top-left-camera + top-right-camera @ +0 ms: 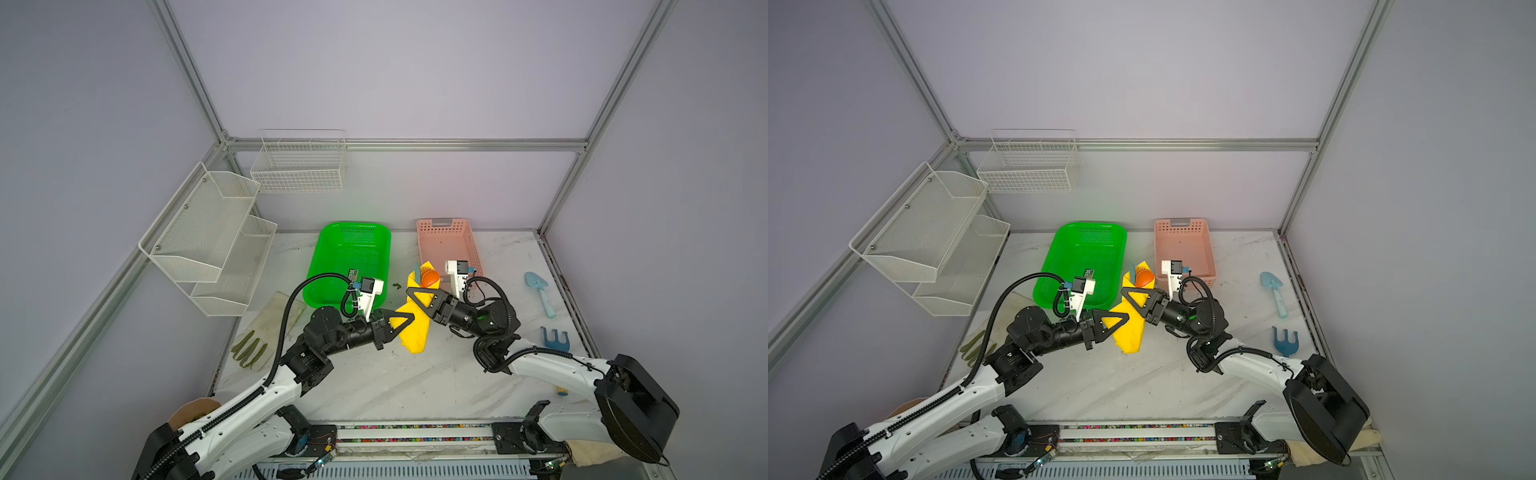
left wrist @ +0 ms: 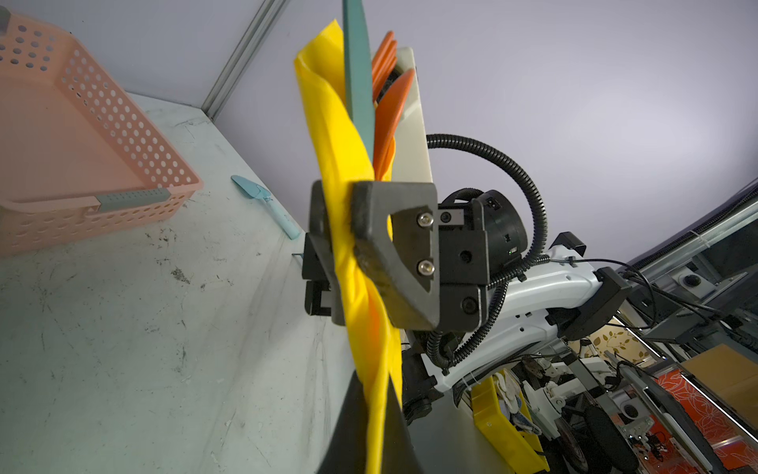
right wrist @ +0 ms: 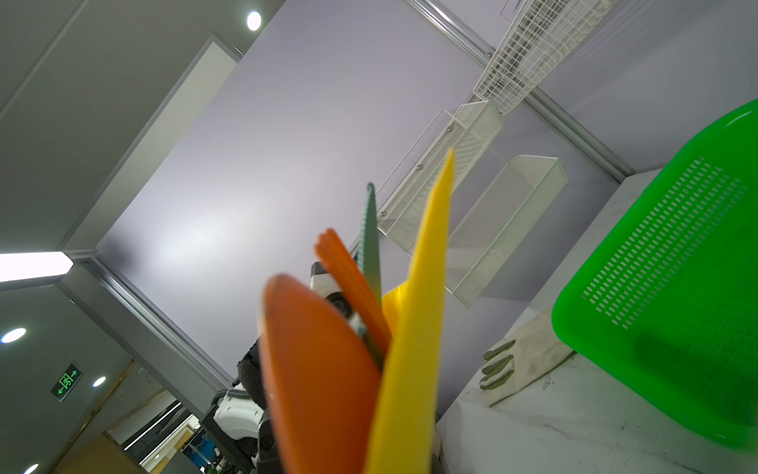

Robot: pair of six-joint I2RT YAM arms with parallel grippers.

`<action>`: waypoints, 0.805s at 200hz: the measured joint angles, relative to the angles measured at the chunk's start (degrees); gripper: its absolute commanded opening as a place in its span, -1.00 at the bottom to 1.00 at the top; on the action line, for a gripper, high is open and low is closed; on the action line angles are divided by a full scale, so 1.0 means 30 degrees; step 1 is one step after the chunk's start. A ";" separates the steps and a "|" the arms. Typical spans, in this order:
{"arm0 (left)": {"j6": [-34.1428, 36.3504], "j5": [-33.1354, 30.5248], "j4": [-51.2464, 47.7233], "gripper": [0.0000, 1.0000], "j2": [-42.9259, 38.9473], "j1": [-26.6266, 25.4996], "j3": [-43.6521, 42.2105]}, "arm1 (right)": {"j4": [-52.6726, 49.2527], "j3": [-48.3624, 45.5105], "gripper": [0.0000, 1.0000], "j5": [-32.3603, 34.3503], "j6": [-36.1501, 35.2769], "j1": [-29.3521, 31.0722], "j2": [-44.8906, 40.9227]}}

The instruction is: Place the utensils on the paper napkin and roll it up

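Both jaws shut on the paper napkin [image 1: 417,340], left gripper [image 1: 410,316] near end, right gripper [image 1: 411,293] far end, wrapped round the utensils [image 1: 429,277] (tips out) by the pink basket [image 1: 444,226]; rolling step, next likely a tightening twist.

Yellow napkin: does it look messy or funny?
Yes. The napkin is a loose, twisted roll pinched by the left pincer and right pincer, and the orange spoon, orange fork and teal piece poke out one end.
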 measured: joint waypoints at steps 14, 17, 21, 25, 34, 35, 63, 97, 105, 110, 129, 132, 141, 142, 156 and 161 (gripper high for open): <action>0.0000 -0.0124 0.0007 -1.00 -0.0182 -0.0015 0.0000 | -0.0138 0.0000 -0.56 -0.0146 -0.0138 -0.0007 -0.0015; -0.0007 -0.0146 0.0007 -1.00 -0.0226 -0.0015 0.0000 | -0.0168 0.0000 -0.56 -0.0182 -0.0124 -0.0007 -0.0036; -0.0007 -0.0182 0.0015 -1.00 -0.0291 -0.0015 0.0000 | -0.0240 0.0000 -0.56 -0.0204 -0.0168 -0.0007 -0.0058; 0.0000 -0.0189 0.0015 -1.00 -0.0342 -0.0015 0.0000 | -0.0284 0.0000 -0.55 -0.0233 -0.0189 -0.0007 -0.0095; -0.0007 -0.0226 0.0015 -1.00 -0.0444 -0.0015 0.0000 | -0.0364 0.0000 -0.55 -0.0313 -0.0255 -0.0007 -0.0189; 0.0000 -0.0233 0.0022 -1.00 -0.0452 -0.0015 0.0000 | -0.0372 0.0000 -0.55 -0.0328 -0.0262 -0.0007 -0.0219; -0.0007 -0.0401 0.0146 -1.00 -0.0612 -0.0015 0.0000 | -0.0437 -0.0007 -0.75 -0.0685 -0.0437 -0.0007 -0.0561; -0.0029 -0.0401 0.0211 -1.00 -0.0648 -0.0066 0.0000 | -0.0423 -0.0022 -1.00 -0.0831 -0.0539 -0.0007 -0.0765; -0.0029 -0.0393 0.0211 -1.00 -0.0641 -0.0066 0.0000 | -0.0423 -0.0022 -1.00 -0.0860 -0.0546 -0.0007 -0.0772; -0.0036 -0.0393 0.0211 -1.00 -0.0641 -0.0073 0.0000 | -0.0423 -0.0022 -1.00 -0.0867 -0.0546 -0.0007 -0.0772; -0.0095 -0.0248 0.0240 -0.91 -0.0627 -0.0066 0.0000 | -0.0415 -0.0022 -1.00 -0.0925 -0.0546 -0.0007 -0.0772; -0.0095 -0.0219 0.0255 -0.83 -0.0612 -0.0066 0.0000 | -0.0415 -0.0022 -1.00 -0.0933 -0.0539 -0.0007 -0.0765; -0.0102 -0.0102 0.0350 -0.52 -0.0561 -0.0066 0.0000 | -0.0415 -0.0022 -1.00 -0.0933 -0.0539 -0.0007 -0.0772; -0.0109 -0.0095 0.0364 -0.48 -0.0554 -0.0066 0.0000 | -0.0408 -0.0022 -1.00 -0.0933 -0.0539 -0.0007 -0.0765; -0.0153 -0.0007 0.0525 -0.11 -0.0539 -0.0066 0.0000 | -0.0415 -0.0022 -1.00 -0.0940 -0.0539 -0.0007 -0.0765; -0.0117 -0.0044 0.0481 -0.05 -0.0583 -0.0066 0.0000 | -0.0415 -0.0022 -1.00 -0.0933 -0.0539 -0.0007 -0.0765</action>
